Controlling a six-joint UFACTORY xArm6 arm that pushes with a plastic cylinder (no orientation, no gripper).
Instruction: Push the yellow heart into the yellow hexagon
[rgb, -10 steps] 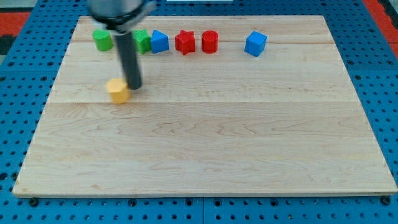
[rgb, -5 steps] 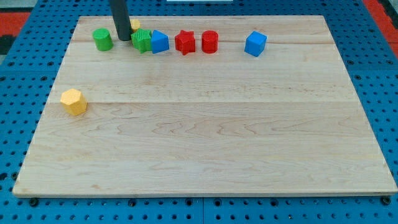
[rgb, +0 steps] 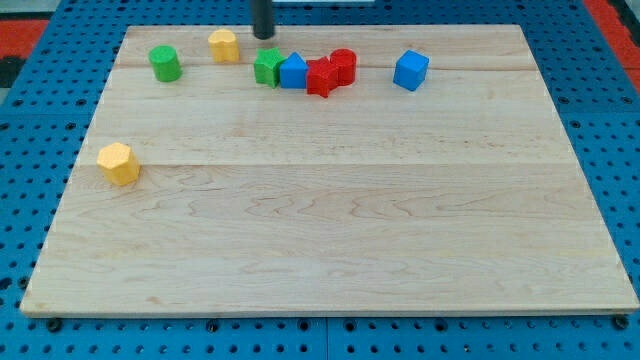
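The yellow heart (rgb: 224, 45) lies near the view's top left of the wooden board (rgb: 330, 230), between a green cylinder and a row of blocks. The yellow hexagon (rgb: 119, 163) sits alone at the view's left, well below the heart. My tip (rgb: 263, 37) is at the board's top edge, just right of the yellow heart and above the green block, apart from both.
A green cylinder (rgb: 165, 63) stands left of the heart. A tight row at the top holds a green block (rgb: 267, 67), a blue block (rgb: 293, 71), a red star (rgb: 321, 77) and a red cylinder (rgb: 343, 65). A blue cube (rgb: 410, 70) sits further right.
My tip moved right and up along the top edge. The green, blue and red star blocks shifted right, bunching against the red cylinder. The yellow heart now shows fully.
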